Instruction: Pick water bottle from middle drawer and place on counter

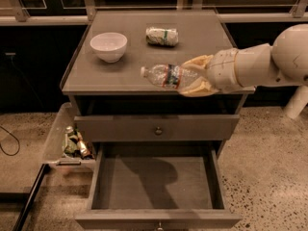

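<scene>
Since the middle drawer (159,189) stands pulled out nearest the camera with its flat bottom bare, the picking half of the job looks done. Off the bench's left side, low down, a clear side bin (57,150) holds some small brown bottles (77,146). Above the open drawer is a partly open drawer (120,128) with a round knob.

At the front edge of the bench (216,37), right of its middle, the tool (195,76) reaches in from the right on a pale arm (260,66). It is clamped on the water bottle (166,76). One tan finger (196,61) shows above the bottle's base end and the other below it. The bottle lies level, cap pointing towards the left edge and label band near its middle, over the strip just behind the front edge. It hangs just above the surface.

The bottle is likely light, thin-walled and springy. A hard squeeze would dent it, and its smooth round body could roll on the glossy top if let go on its side. The hold near the base looks sound; setting it down further in from the front edge seems safer.

Further back, a white bowl (109,46) sits towards the left edge. A wrinkled white-and-green packet (162,36) lies near the middle towards the far edge, both well apart from the bottle.
</scene>
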Robot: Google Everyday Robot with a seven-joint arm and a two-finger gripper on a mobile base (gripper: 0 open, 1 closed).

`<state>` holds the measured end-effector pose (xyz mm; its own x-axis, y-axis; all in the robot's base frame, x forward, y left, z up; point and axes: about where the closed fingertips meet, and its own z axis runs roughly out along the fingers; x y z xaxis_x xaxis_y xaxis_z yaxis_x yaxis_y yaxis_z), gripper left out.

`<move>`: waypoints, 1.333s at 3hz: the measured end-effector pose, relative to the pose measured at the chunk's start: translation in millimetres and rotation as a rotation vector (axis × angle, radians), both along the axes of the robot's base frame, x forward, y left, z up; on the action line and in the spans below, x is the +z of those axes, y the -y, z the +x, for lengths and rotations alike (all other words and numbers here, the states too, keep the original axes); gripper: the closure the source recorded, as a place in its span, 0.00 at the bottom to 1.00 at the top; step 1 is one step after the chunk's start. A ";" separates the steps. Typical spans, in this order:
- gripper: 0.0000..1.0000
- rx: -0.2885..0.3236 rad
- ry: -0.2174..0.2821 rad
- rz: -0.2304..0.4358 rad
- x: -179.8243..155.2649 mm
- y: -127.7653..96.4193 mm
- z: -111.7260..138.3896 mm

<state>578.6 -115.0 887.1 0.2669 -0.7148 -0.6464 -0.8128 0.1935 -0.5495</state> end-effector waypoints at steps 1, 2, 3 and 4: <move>1.00 -0.042 -0.012 0.028 11.9 13.9 30.6; 1.00 -0.104 -0.009 0.072 20.7 33.7 56.6; 1.00 -0.153 -0.004 0.120 28.2 48.9 79.9; 1.00 -0.199 -0.024 0.146 26.4 59.8 95.8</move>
<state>674.4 -174.8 913.5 0.1137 -0.6502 -0.7512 -0.7631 0.4270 -0.4851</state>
